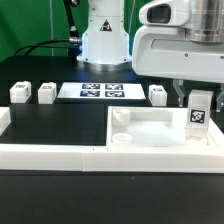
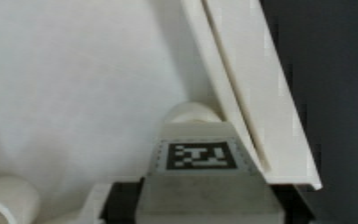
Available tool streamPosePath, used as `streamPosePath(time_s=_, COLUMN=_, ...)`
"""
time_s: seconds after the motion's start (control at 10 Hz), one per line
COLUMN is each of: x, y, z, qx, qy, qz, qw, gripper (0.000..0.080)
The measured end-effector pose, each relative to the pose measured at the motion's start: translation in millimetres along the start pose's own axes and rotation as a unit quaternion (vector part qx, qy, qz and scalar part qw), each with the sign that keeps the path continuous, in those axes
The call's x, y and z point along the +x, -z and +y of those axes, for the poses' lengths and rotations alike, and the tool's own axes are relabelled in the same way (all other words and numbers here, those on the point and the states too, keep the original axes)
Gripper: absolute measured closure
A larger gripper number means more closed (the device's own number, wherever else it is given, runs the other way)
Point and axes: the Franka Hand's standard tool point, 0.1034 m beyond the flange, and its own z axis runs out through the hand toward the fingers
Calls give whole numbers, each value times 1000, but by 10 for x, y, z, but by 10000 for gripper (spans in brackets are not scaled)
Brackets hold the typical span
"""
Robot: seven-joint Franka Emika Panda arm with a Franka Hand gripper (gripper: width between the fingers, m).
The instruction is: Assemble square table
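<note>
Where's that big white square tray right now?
In the exterior view's right, the white plastic square tray-like top lies against the long white border wall, beneath the gripper holding a white tagged leg block.

Robotics lab: black tabletop (image 1: 60, 125), marker board (image 1: 100, 92) with fiducial tags, tagged leg blocks (image 1: 47, 93), white arm base (image 1: 103, 40).

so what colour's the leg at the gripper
Leg block: white, black-white tag; best in exterior view.
</note>
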Motion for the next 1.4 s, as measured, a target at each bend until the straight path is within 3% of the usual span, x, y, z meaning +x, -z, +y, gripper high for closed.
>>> streamPosePath(time_s=0.3, x=-30, y=-7, z=-37, qx=6, qy=-191, qz=-4, qw=982, gripper=508)
streamPosePath(time_s=0.6, x=1, y=-16, z=-34, qx=38, qy=-333, qz=-11, qw=942, gripper=508)
streamPosePath(time_s=0.7, x=-1, y=-20, z=-34, qx=48, qy=-397, qz=-16, qw=916, gripper=508)
streamPosePath(time_s=0.9, x=-4, y=-20, z=-37, qx=52, qy=-427, qz=-19, qw=903, gripper=508)
streamPosePath(time_s=1.0, x=-6, y=-28, z=-34, qx=52, qy=-402, qz=-18, qw=914, gripper=508)
streamPosePath(time_s=1.1, x=-10, y=-32, z=-35, qx=51, qy=-400, qz=-18, qw=915, gripper=302)
streamPosePath(time_s=1.2, x=-13, y=-45, z=-24, qx=54, qy=-321, qz=-12, qw=945, gripper=200)
streamPosePath(time_s=1.3, x=-17, y=-43, z=-33, qx=56, qy=-206, qz=6, qw=977, gripper=200)
streamPosePath(time_s=1.4, x=-66, y=-19, z=-46, qx=57, qy=-162, qz=10, qw=985, gripper=160)
